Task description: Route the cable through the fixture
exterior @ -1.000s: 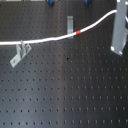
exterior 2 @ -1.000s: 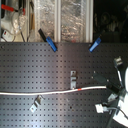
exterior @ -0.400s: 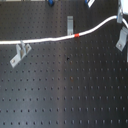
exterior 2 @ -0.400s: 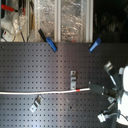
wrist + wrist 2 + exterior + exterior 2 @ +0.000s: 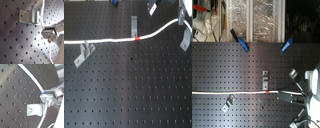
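The white cable (image 5: 109, 40) spans the black pegboard in both exterior views, and its red band (image 5: 137, 38) lies just below the middle fixture (image 5: 134, 23). Toward the first exterior view's left, the cable crosses the top of another fixture (image 5: 84, 52); whether it sits inside I cannot tell. My gripper (image 5: 182, 17) is shut on the cable's raised end at the first exterior view's upper right. In the second exterior view the cable (image 5: 232, 93) runs level to the gripper (image 5: 282, 95). The wrist views show the cable (image 5: 31, 75) entering the fingers (image 5: 48, 96) beside a metal fixture (image 5: 35, 109).
More metal fixtures stand on the board (image 5: 185, 41), (image 5: 152, 7), (image 5: 293, 74). Two blue clamps (image 5: 242, 44), (image 5: 287, 45) sit at the board's far edge in the second exterior view, with clutter and plastic-wrapped shelving (image 5: 252, 20) behind them.
The gripper has shifted toward the second exterior view's left with the cable end. The red band has slid slightly toward the first exterior view's left, and the cable lies lower near the middle fixture.
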Available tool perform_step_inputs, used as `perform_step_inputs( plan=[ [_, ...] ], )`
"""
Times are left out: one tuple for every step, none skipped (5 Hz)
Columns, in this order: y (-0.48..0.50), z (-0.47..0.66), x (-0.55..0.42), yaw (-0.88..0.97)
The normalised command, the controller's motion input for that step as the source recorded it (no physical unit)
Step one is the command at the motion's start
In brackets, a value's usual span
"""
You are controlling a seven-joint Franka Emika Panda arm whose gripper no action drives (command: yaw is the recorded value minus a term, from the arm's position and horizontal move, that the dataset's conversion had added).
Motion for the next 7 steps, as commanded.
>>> perform_step_inputs(
  plan=[
    [0.098, 0.28, -0.006, -0.84],
    [0.132, 0.26, -0.019, -0.86],
    [-0.006, 0.00, -0.025, -0.05],
    [0.158, 0.20, -0.044, -0.50],
    [0.158, 0.06, -0.054, -0.70],
    [0.147, 0.00, -0.070, -0.66],
    [0.164, 0.13, -0.093, -0.72]
  ],
)
